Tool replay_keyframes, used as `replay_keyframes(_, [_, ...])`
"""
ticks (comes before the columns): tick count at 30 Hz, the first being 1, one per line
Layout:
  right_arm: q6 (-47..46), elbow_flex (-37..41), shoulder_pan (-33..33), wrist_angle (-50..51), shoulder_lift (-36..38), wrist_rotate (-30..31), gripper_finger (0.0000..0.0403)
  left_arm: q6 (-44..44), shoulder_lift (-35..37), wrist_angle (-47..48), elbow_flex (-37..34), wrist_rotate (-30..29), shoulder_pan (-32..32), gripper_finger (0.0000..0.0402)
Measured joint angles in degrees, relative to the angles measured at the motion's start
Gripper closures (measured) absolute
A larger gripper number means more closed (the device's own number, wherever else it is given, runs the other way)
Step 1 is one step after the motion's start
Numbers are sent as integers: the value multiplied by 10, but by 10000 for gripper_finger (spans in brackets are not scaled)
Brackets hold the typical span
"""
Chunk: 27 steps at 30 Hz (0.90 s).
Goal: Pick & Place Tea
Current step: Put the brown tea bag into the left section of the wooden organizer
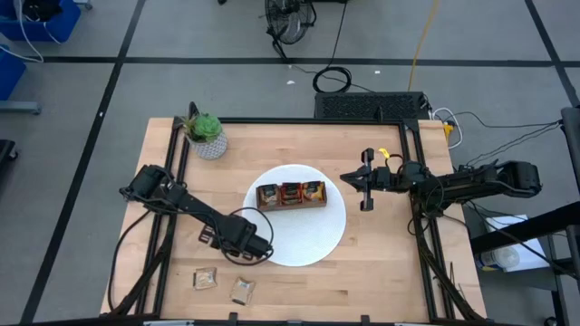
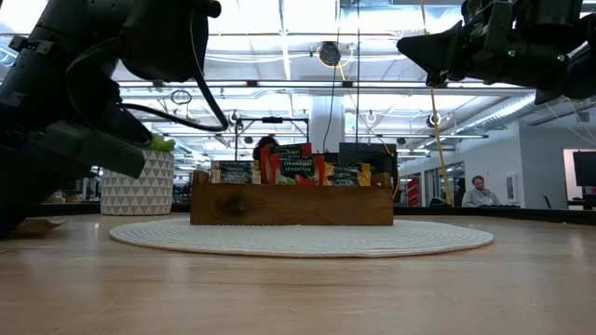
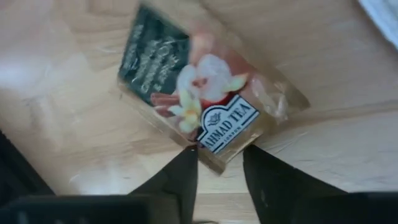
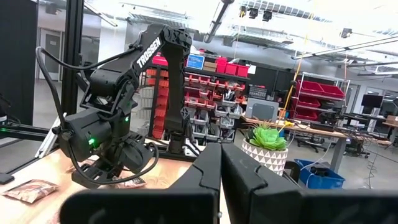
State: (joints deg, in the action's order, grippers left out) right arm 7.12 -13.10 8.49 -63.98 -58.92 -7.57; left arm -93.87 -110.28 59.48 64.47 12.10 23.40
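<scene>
Left fingers [image 3: 186,180] astride sachet [image 3: 208,99], plate [image 1: 317,244] beside.

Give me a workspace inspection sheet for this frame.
Surface: wooden table.
Job's things: wooden tray with sachets on white plate; two loose sachets near the front edge; one sachet at the left jaws.
Clutter: potted plant.
Grippers: left gripper low over that sachet, jaws astride its edge; right gripper raised beside the plate, shut.
Cables: loops on floor.
Surroundings: seated person, shelving.
</scene>
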Motion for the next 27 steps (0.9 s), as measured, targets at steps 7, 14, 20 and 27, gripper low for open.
replay_keyframes(7, [0,0,0,0,0,0,403,42,0,-23,-1,-10,0,325])
replay_keyframes(14, [0,0,0,0,0,0,403,117,-1,-28,-1,-18,0,394])
replay_keyframes(20, [1,0,0,3,0,-1,403,181,-6,43,21,-62,6,399])
replay_keyframes(27, [15,0,0,6,0,0,403,169,-7,223,136,-174,25,400])
